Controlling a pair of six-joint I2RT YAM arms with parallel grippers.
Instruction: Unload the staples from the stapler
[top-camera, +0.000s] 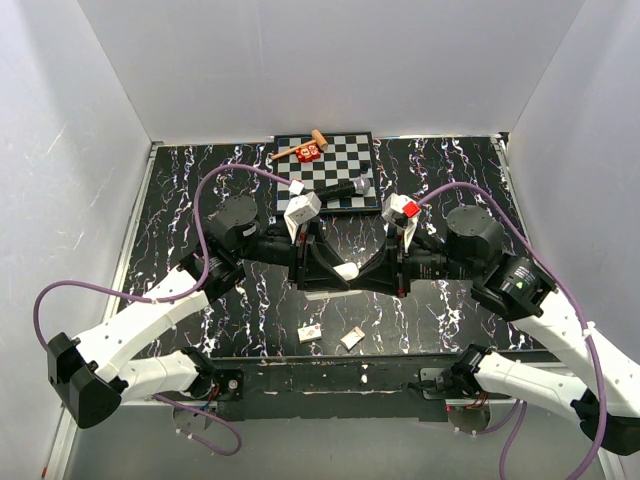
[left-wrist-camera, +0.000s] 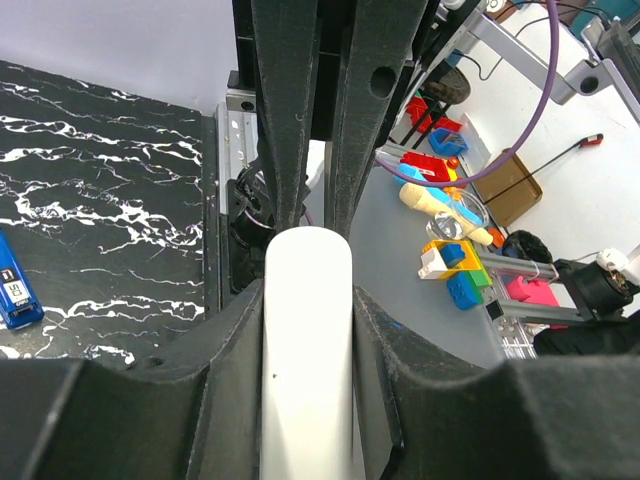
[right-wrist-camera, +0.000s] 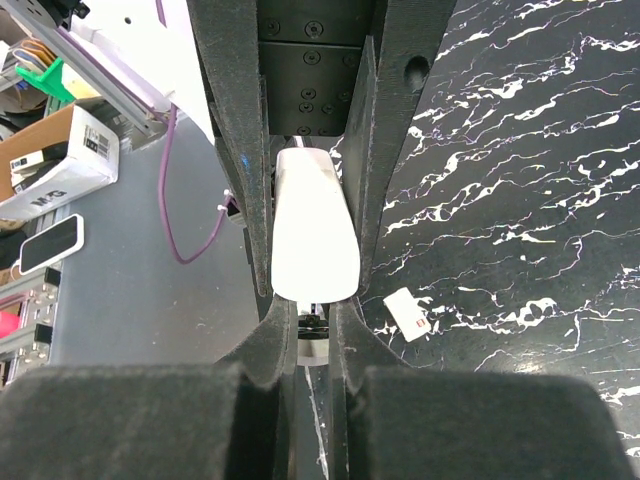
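While both arms meet over the middle of the black, white-veined bench (top-camera: 260, 320), the left fingers (left-wrist-camera: 230, 350) pinch one end of the slim white stapler (left-wrist-camera: 308, 330), and the right fingers (right-wrist-camera: 250, 360) are clamped on its other end. There's a blue object lying flat on the bench at the very edge of the left wrist view, well apart from both sets of fingers. From overhead I can't pick it out. White walls (top-camera: 330, 60) box the bench in. A checkered board (top-camera: 345, 160) sits at the far edge, two small white cards (top-camera: 311, 331) near the front. Purple cables (top-camera: 198, 230) loop off each arm.
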